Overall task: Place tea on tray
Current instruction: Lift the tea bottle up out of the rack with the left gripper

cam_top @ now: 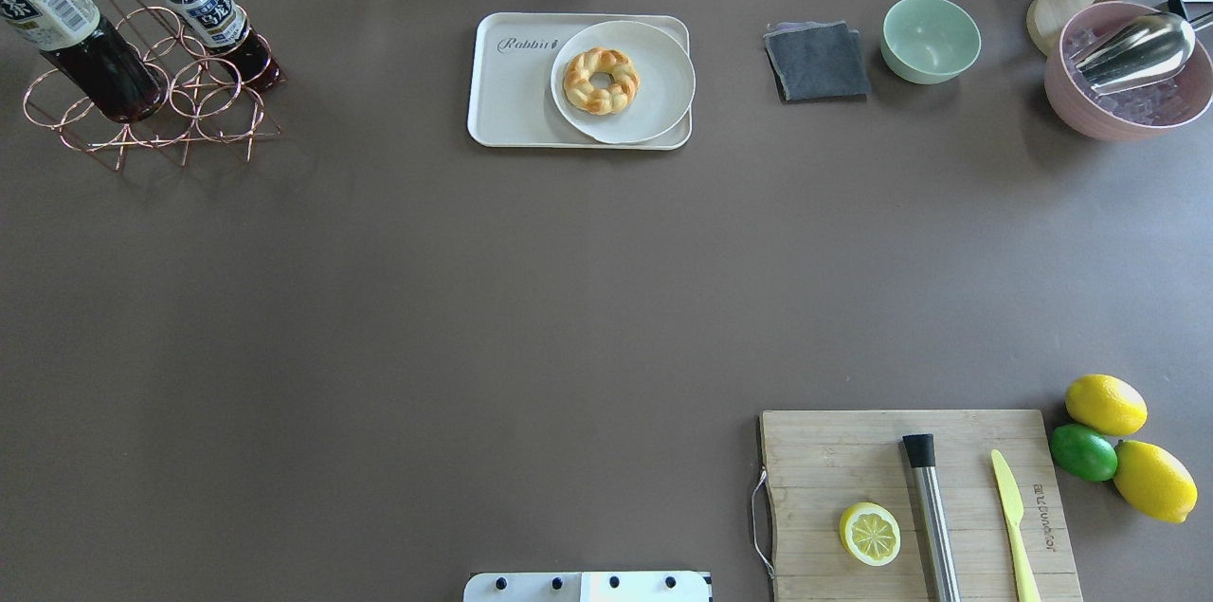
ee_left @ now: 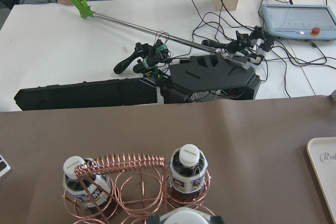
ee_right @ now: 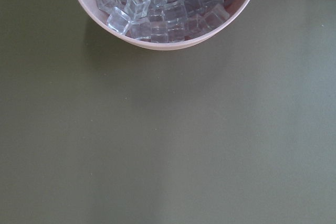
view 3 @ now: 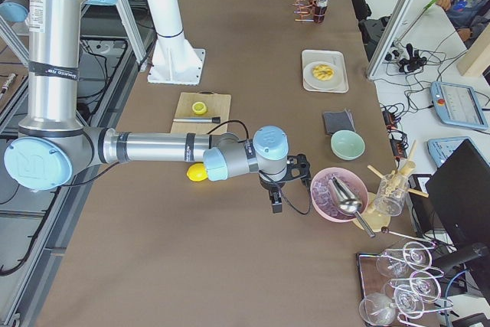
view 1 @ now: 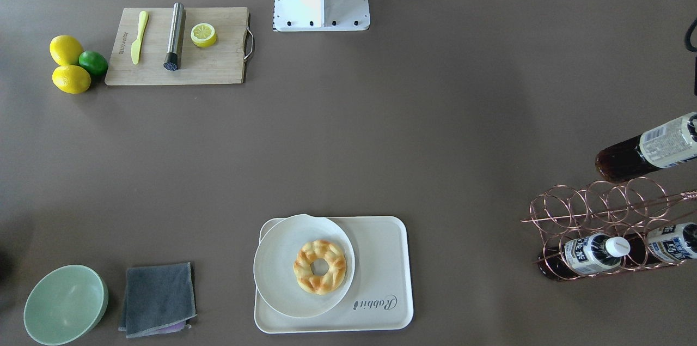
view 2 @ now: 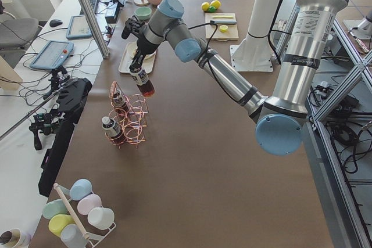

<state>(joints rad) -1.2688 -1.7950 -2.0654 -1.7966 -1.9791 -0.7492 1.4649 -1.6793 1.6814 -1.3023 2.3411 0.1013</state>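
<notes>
My left gripper (view 2: 138, 69) is shut on a tea bottle (view 2: 143, 81) and holds it tilted in the air above the copper wire rack (view 1: 599, 210). The held bottle also shows in the front view (view 1: 642, 150) and overhead (cam_top: 66, 33), and its white cap (ee_left: 184, 217) is at the bottom of the left wrist view. Two more tea bottles (view 1: 593, 254) (view 1: 672, 242) stand in the rack. The cream tray (view 1: 381, 259) with "Rabbit" lettering carries a white plate (view 1: 277, 259) with a doughnut (view 1: 320, 267). My right gripper (view 3: 276, 203) hangs beside a pink ice bowl (view 3: 337, 193); it is empty, but I cannot tell whether it is open or shut.
A wooden cutting board (cam_top: 853, 450) with a half lemon, a steel muddler and a yellow knife lies near the robot base. Two lemons and a lime (cam_top: 1083, 451) sit beside it. A green bowl (cam_top: 931, 38) and a grey cloth (cam_top: 815, 62) are right of the tray.
</notes>
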